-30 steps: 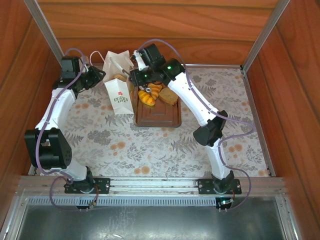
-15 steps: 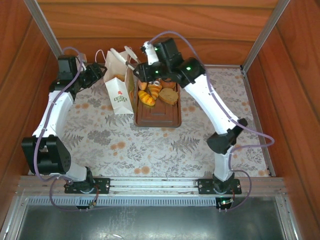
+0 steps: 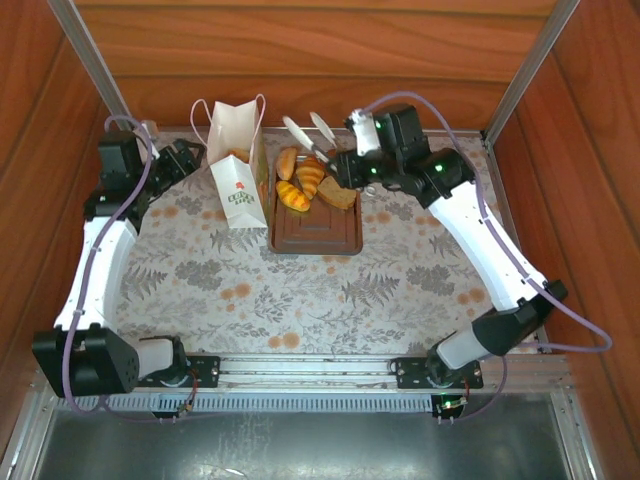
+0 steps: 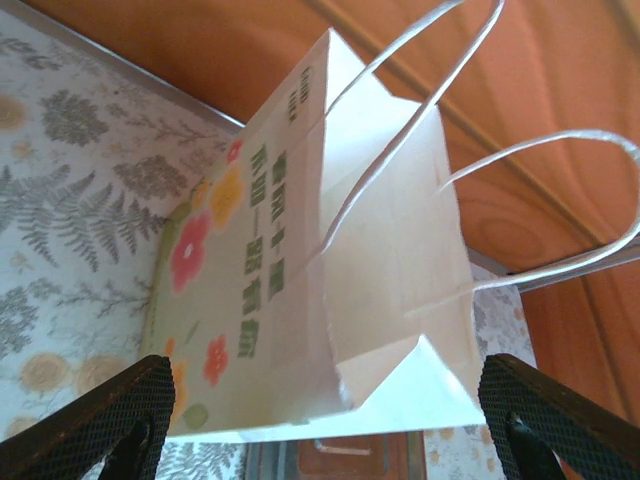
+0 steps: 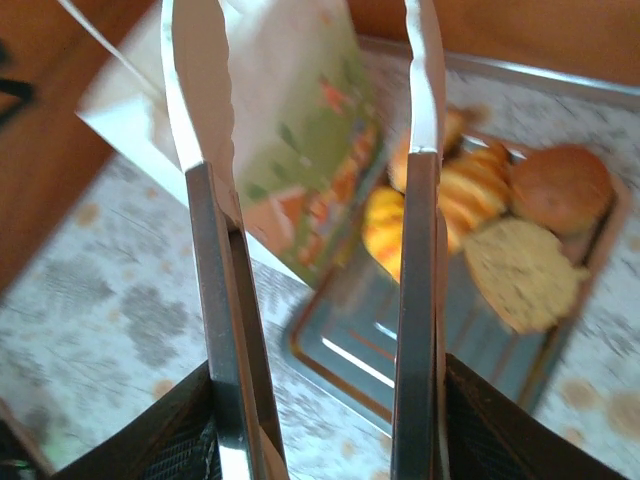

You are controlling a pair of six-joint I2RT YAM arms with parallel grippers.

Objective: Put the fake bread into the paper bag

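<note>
Fake bread (image 3: 239,155) in paper bag (image 3: 238,195) overhead; left jaws spread; right jaws pinch tongs (image 5: 215,300).

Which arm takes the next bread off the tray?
Right. Its jaws hold the tongs, close to the bread on the tray. The left jaws stand open, empty, with the bag between them and the tray.

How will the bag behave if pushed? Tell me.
The bag stands tall on a narrow base, so it probably tips easily. Its thin paper walls likely buckle rather than resist. Being paper, it probably slides lightly.
</note>
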